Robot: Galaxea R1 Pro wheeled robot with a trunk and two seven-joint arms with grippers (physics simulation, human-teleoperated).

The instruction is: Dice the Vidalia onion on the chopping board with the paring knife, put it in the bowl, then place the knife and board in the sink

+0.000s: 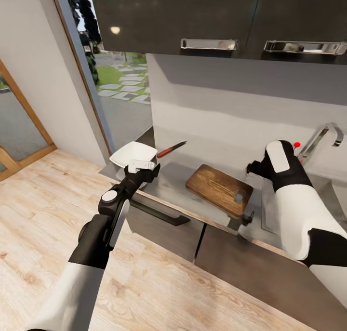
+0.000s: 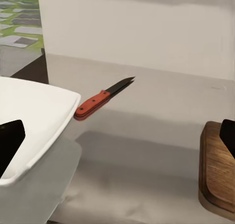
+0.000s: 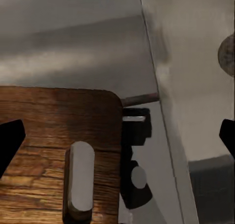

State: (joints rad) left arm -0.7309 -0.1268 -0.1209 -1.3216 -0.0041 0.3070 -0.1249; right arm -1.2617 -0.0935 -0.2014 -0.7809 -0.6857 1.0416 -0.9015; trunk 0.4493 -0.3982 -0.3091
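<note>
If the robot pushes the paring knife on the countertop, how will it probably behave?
The paring knife lies flat, so it will likely slide or spin, not roll. The countertop looks smooth, so it may slip easily. Its low, slim shape seems hard to grip.

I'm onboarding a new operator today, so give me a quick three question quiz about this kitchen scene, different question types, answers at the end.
1. True or false: the paring knife lies on the chopping board.
2. Multiple choice: what is nearest the left gripper? A) the bowl B) the faucet C) the sink
3. Fill in: the board's handle slot is at the end nearer the ____.

Key:
1. False; it lies on the countertop, between bowl and board, apart from both.
2. A
3. sink
</note>
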